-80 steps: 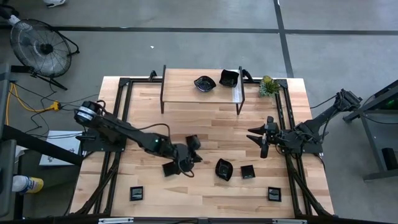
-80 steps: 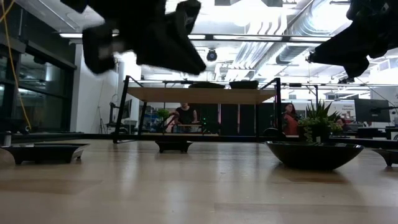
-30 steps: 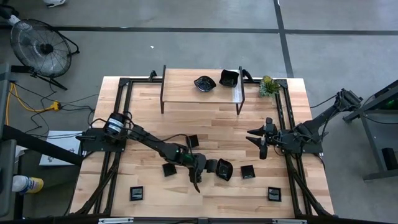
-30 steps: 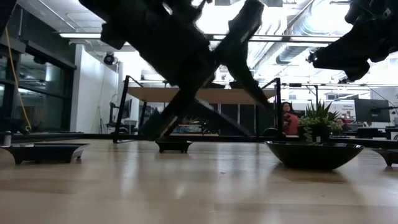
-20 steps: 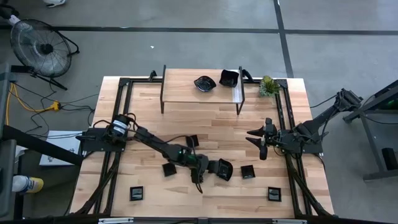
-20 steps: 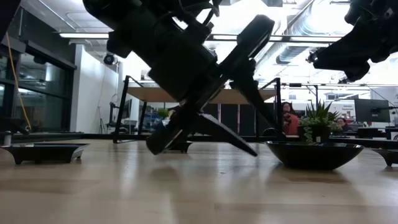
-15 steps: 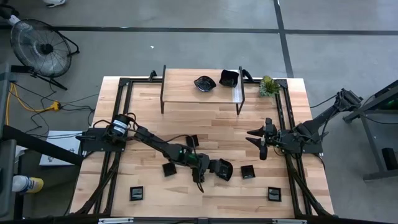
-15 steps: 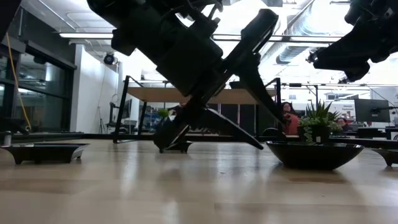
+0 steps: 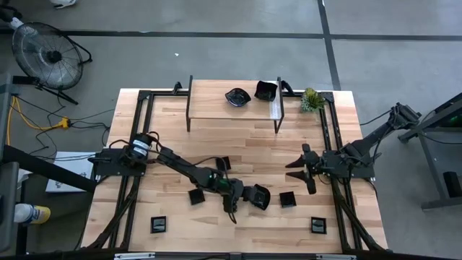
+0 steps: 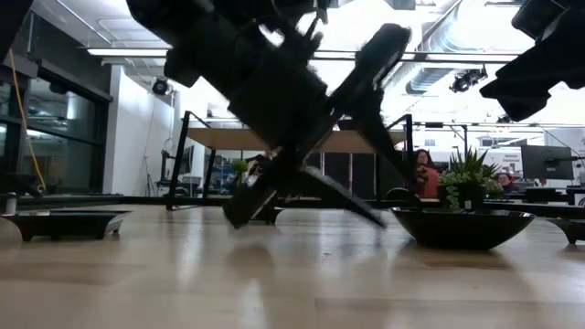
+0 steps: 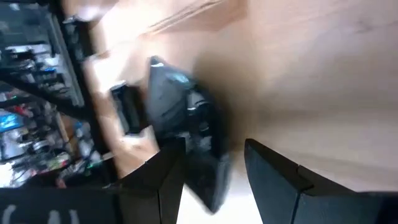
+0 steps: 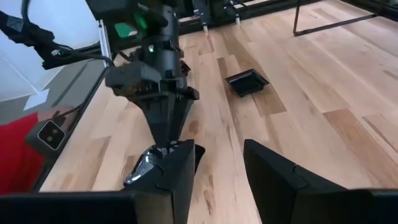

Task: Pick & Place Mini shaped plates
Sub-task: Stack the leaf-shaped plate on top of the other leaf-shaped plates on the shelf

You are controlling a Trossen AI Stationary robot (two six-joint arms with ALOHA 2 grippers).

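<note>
Light wooden table [image 9: 245,144], small black plates [image 9: 288,199] scattered on it, raised shelf [image 9: 216,108], green plant [image 9: 312,100]

I can't read any text, label, brand, number or sign from here in any of my four views; nothing on the table, the arms or the room behind carries lettering I can make out.

Two plates [image 9: 250,93] sit on the raised shelf [image 9: 216,108] at the back of the table [image 9: 245,144], with the plant [image 9: 312,100] just to their right. The other plates lie in front. The left gripper [image 9: 237,200] is right beside a round plate [image 9: 260,196], and the right gripper [image 9: 302,172] is near the right side.
</note>
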